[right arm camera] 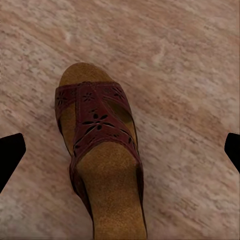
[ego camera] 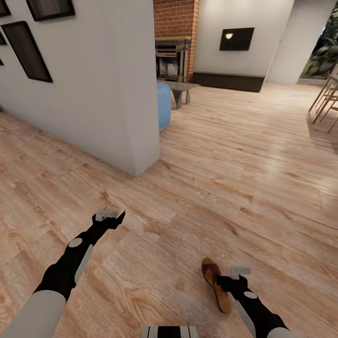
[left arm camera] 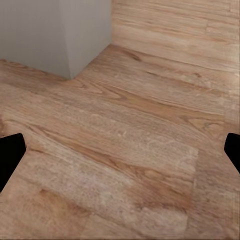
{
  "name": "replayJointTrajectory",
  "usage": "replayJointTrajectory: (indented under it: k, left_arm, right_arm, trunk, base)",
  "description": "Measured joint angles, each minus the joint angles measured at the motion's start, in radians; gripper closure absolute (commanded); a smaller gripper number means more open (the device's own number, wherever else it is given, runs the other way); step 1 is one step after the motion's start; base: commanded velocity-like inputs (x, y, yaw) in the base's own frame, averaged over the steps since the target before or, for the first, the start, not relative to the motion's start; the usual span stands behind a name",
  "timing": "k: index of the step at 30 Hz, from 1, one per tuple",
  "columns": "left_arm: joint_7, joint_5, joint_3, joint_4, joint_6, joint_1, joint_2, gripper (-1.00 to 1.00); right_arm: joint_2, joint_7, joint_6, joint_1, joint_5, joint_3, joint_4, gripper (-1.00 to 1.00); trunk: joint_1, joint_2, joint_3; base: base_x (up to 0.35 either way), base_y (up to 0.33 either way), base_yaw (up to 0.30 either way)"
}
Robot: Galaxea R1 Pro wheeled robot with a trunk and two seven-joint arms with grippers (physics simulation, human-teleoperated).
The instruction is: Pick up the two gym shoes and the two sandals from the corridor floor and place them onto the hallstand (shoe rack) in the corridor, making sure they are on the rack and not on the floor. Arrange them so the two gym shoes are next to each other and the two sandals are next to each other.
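Wood plank flooring (ego camera: pixel 244 155) is seen across the whole scene, and one sandal (ego camera: pixel 216 284) is laid flat on it, just beside the right gripper (ego camera: pixel 236 276) in the head view. From the right wrist camera the sandal (right arm camera: pixel 100 160) is found between the two dark fingertips (right arm camera: pixel 10 155), which are spread wide at the picture's edges and are closed on nothing; its dark-brown cut-out strap and tan footbed are shown clearly, but its heel end is cut off by the frame. The left gripper (ego camera: pixel 111 217) is held over bare planks near the corner of a grey wall (ego camera: pixel 117 94). Its fingertips (left arm camera: pixel 9 155) are likewise spread far apart and nothing is held. Whether the right fingertips touch the floor cannot be told.
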Motion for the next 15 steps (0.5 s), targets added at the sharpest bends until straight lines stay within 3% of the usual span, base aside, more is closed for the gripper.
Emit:
replayJointTrajectory:
  k: [15]
  left_arm:
    - [0.000, -0.003, 0.000, -0.014, 0.005, 0.000, 0.000, -1.00]
  right_arm:
    - [-0.001, 0.000, 0.000, 0.000, 0.000, -0.001, 0.000, -1.00]
  trunk:
    - [0.007, -0.004, -0.078]
  base:
    - [0.000, 0.000, 0.162]
